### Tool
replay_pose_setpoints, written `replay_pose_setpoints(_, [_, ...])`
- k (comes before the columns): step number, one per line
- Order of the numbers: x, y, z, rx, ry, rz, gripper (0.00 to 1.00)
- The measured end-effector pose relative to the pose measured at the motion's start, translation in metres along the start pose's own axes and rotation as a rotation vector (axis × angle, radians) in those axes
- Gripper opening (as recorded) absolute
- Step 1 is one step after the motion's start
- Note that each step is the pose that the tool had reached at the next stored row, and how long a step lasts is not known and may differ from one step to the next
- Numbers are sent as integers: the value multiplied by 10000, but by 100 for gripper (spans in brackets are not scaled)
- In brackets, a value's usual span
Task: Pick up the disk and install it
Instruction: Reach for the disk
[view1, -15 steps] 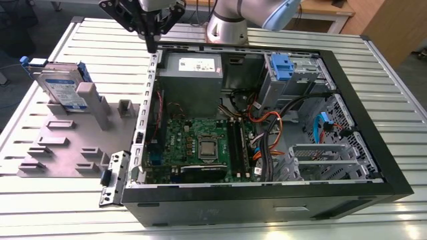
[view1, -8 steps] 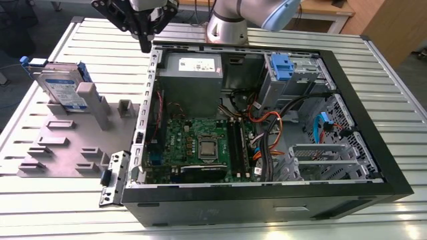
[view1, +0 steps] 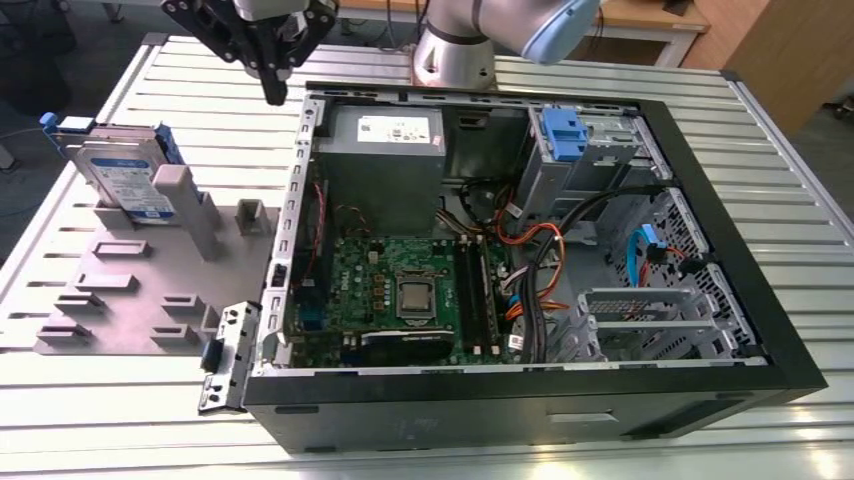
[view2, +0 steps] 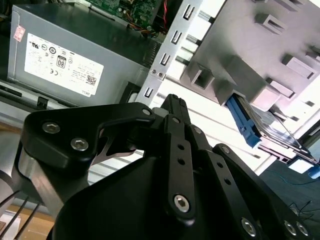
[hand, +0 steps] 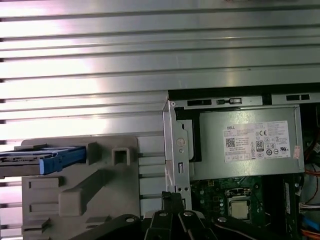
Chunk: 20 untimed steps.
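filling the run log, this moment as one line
gripper shut, empty | over table between fixture and case | disk standing in fixture, not picked

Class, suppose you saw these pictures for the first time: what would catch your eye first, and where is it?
The open black computer case dominates the middle of the exterior view, its green motherboard exposed. At the exterior view's left, the disk stands on edge in a grey fixture. The gripper hangs empty above the case's upper-left corner in that view.
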<state>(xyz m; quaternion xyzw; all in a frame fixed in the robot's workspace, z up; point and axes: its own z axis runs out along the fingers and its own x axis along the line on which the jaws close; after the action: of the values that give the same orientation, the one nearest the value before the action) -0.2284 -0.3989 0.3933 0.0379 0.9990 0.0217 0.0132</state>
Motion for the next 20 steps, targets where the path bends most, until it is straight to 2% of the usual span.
replay_pose_setpoints(20, [364, -27, -10, 0, -3, 0, 11])
